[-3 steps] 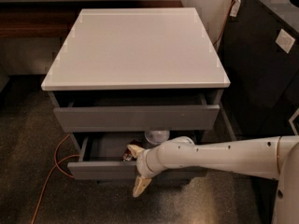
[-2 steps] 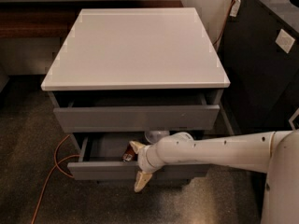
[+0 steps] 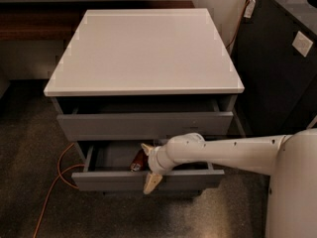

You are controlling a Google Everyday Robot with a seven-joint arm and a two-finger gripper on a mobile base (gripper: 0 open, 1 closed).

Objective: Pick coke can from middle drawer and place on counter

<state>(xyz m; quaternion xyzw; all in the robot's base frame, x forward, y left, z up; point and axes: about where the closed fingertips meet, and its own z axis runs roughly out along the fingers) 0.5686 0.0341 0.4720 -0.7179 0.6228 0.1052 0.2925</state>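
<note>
hand (image 3: pixel 148 165) now closer in over middle drawer (image 3: pixel 114 180) than 1 s ago. 2 fingers spread wide, upper over drawer interior, lower hanging outside drawer front; nothing held. coke can (image 3: pixel 137 160) lies tilted inside drawer, just beyond fingertips on side away from arm, level with finger gap, long axis slanting front-to-back. desk (image 3: pixel 143 53) above, well apart.
</note>
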